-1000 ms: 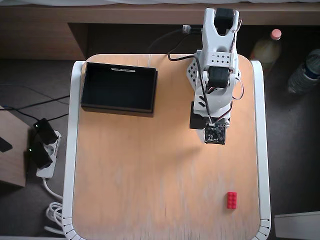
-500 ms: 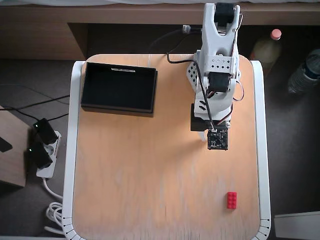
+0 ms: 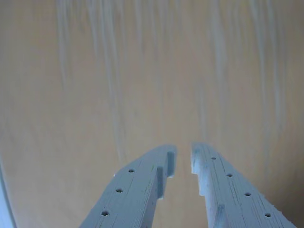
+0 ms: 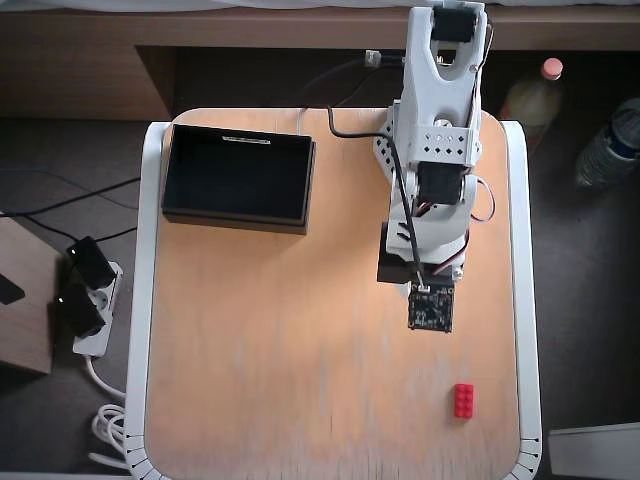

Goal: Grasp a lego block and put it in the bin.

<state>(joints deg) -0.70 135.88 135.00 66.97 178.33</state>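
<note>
The red lego block (image 4: 463, 400) lies on the wooden table near its front right corner in the overhead view. The black bin (image 4: 237, 176) stands at the back left, with nothing in it. The white arm reaches from the back right; its wrist camera board (image 4: 430, 307) hangs over the table, up-picture and a little left of the block, and hides the fingers. In the wrist view my gripper (image 3: 184, 159) points at bare wood, its jaws a narrow gap apart with nothing between them. Neither block nor bin shows in that view.
The table (image 4: 300, 400) has a white raised rim. Off its right side stand two bottles (image 4: 530, 95) on the floor. A power strip (image 4: 85, 300) and cables lie to the left. A white box corner (image 4: 595, 450) shows at bottom right.
The arm has stretched out toward the table's front edge. Its wrist has moved down the overhead picture, closer to the lego block. Block and bin have not moved.
</note>
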